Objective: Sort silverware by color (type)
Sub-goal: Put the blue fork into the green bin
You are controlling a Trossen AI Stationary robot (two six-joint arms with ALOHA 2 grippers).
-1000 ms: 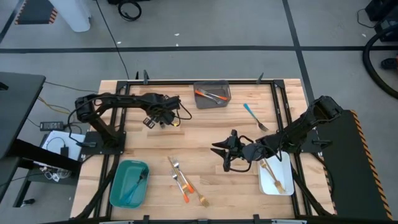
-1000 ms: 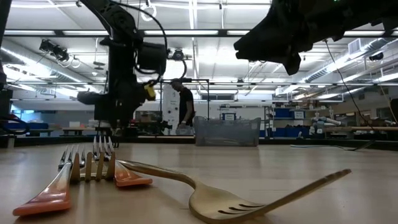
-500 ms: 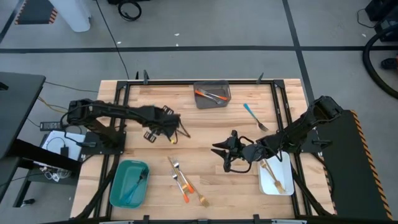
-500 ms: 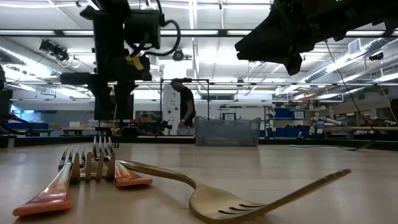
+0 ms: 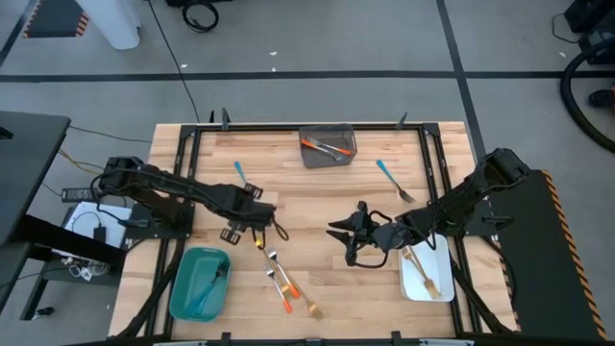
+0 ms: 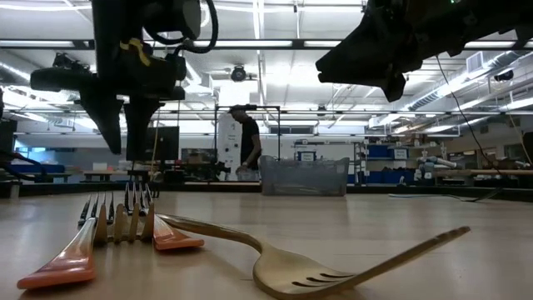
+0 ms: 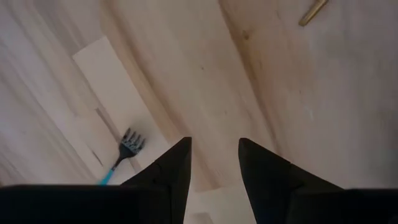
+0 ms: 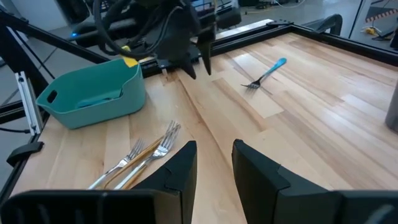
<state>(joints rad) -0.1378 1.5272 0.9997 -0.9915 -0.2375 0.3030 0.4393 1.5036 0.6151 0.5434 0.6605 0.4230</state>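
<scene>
Several orange-handled and gold forks (image 5: 282, 279) lie flat in a cluster near the table's front middle; the low view shows them close up (image 6: 125, 225). One blue-handled fork (image 5: 239, 173) lies at the far left and shows in the left wrist view (image 7: 121, 155). Another blue fork (image 5: 394, 181) lies at the far right. My left gripper (image 5: 258, 234) hangs open, pointing down, just beyond the cluster's far end, with nothing between its fingers (image 7: 214, 155). My right gripper (image 5: 351, 235) hovers open above the table's middle, empty (image 8: 214, 158).
A grey bin (image 5: 328, 146) at the far middle holds orange-handled pieces. A teal bin (image 5: 199, 284) at the near left holds a blue piece. A white bin (image 5: 425, 272) at the near right holds gold pieces. A person stands in the room beyond the table (image 6: 247, 146).
My left gripper has swung from the table's far left part toward the near edge and the fork cluster, rolling about its own axis and staying open. The blue fork at the far left, covered by the arm before, now shows only its handle in the high view.
</scene>
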